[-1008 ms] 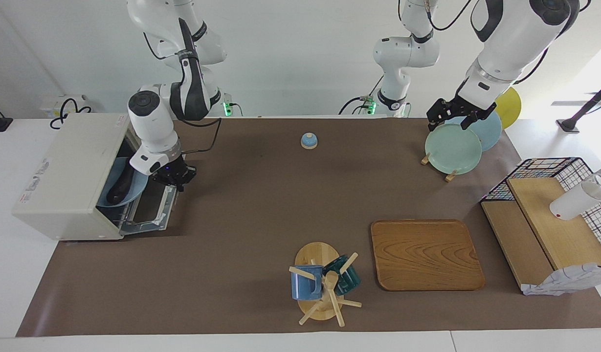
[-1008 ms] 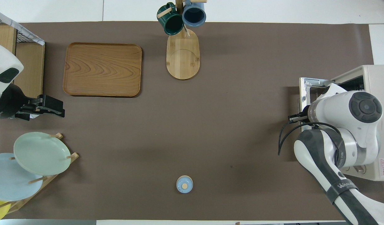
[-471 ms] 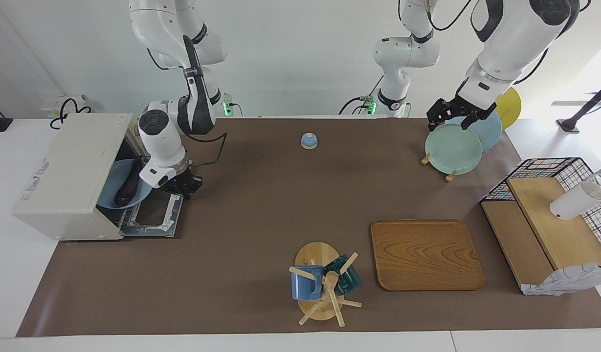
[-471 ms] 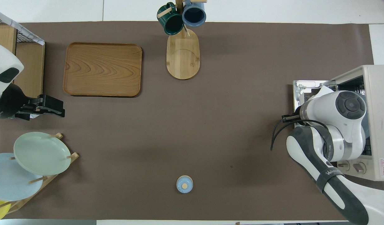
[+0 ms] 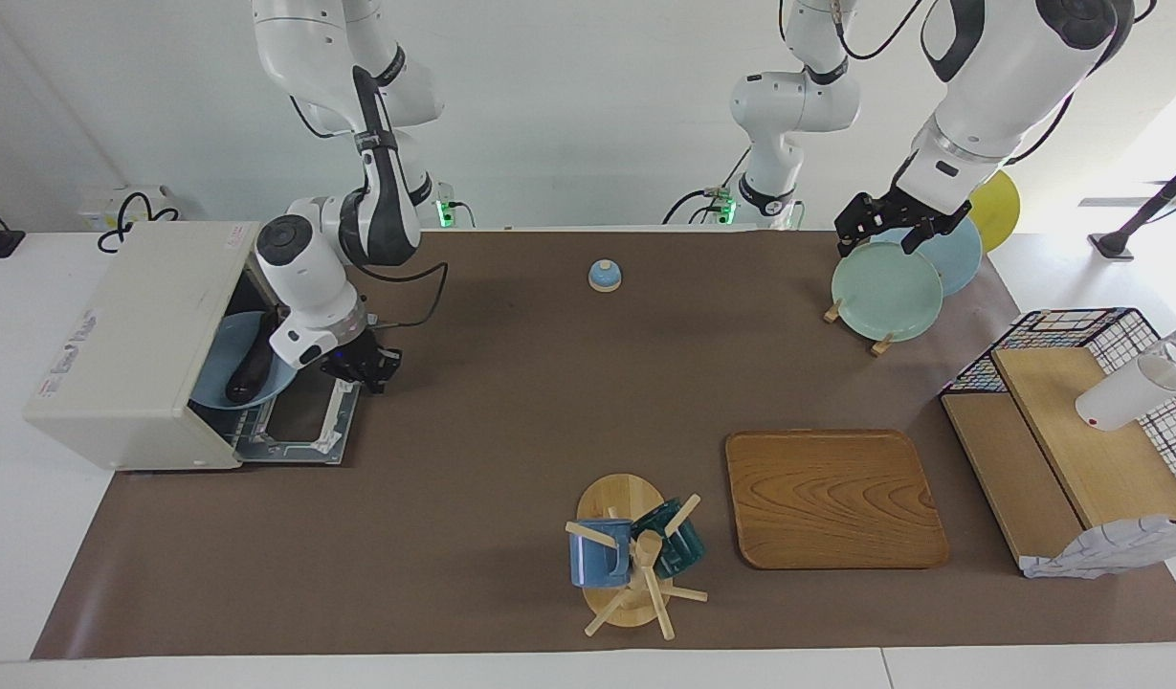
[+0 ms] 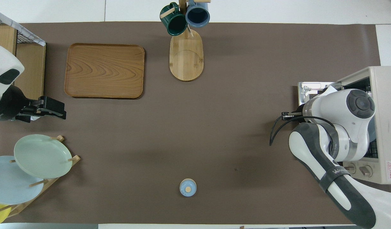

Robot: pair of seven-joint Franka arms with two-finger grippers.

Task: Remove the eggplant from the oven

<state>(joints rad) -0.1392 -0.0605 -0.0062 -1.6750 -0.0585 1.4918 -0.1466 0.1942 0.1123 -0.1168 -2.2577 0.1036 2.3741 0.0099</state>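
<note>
Wooden tray and mug rack sit apart from oven.

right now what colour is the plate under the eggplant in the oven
Light blue plate; the facing view shows it best.

Both views are bright and evenly lit, with soft light that seems to fall from above. The brown tabletop shows only faint, diffuse shadows. A soft shadow lies on it below the right pincer, beside the open oven. Past the left pincer, at the frame's edge, strong daylight washes the white surface out to glare. The oven's interior is dim. Focus is sharp throughout; no visible blur.
</note>
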